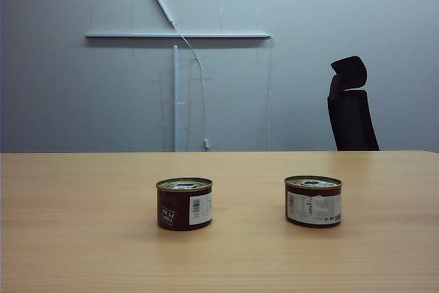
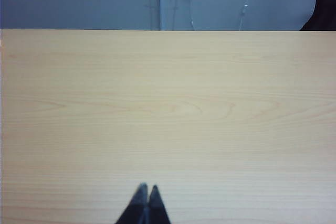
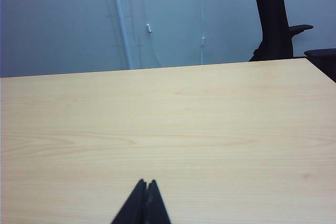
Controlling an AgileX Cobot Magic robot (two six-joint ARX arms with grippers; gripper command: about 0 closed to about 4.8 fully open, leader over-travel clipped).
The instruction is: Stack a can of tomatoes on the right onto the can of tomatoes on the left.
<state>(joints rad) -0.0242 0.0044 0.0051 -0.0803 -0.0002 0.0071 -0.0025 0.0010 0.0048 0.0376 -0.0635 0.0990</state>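
You have two cans upright on the counter [image 1: 68, 238] in the exterior view: the left can [image 1: 184, 204] sits a little left of the middle and the right can [image 1: 313, 201] to the right of it, well apart, with bare wood between them and on every side. Neither can is near an edge; the far edge of the counter runs straight across behind them, and a broad strip of open surface lies in front of them. Behind that far edge you see a grey wall with a white rail [image 1: 178, 35] and cable, and a black chair [image 1: 351, 111] off to the right. No arm or gripper shows in the exterior view. In the left wrist view the left gripper [image 2: 144, 187] is closed, its two dark tips meeting over bare counter, holding nothing; only the tips show, the rest is cut off at the frame's border. In the right wrist view the right gripper [image 3: 145, 182] is likewise closed and empty, tips together over bare wood, with the counter's right corner and the chair visible beyond. Neither wrist view shows a can. The print on the can labels is too small to read.
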